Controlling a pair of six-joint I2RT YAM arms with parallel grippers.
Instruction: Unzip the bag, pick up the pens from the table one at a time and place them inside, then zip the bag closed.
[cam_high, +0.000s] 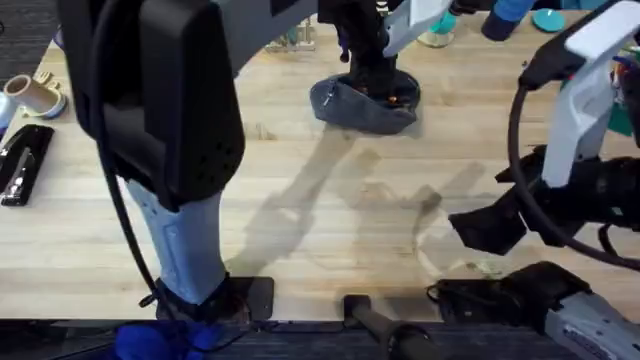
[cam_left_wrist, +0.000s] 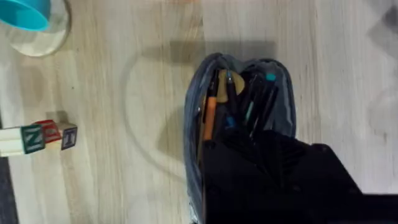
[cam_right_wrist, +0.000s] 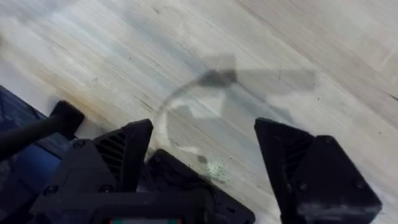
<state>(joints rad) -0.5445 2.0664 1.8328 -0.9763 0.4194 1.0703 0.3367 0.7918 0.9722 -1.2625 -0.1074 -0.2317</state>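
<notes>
**Left gripper at the open bag**

The soft grey-blue fabric bag (cam_left_wrist: 239, 134) lies unzipped on the grained wooden table (cam_high: 300, 200), an orange pen (cam_left_wrist: 209, 118) inside. The left gripper (cam_high: 368, 75) sits at its mouth; its fingers are shut. The right gripper (cam_right_wrist: 205, 158), well apart from the bag, gapes wide, empty.

Looks like a robot lab or test bench, not a home. Two arms are mounted at the near edge of a plank-wood counter (cam_high: 300, 200), cables looping off the right one. Props are scattered round the counter like test items: a stapler (cam_high: 22, 165) and tape roll (cam_high: 35, 95) at its left edge, lettered toy blocks (cam_left_wrist: 46, 137), a teal cup on a wood coaster (cam_left_wrist: 37, 28), and a pouch (cam_high: 362, 103) stuffed with pens at the far side.
</notes>
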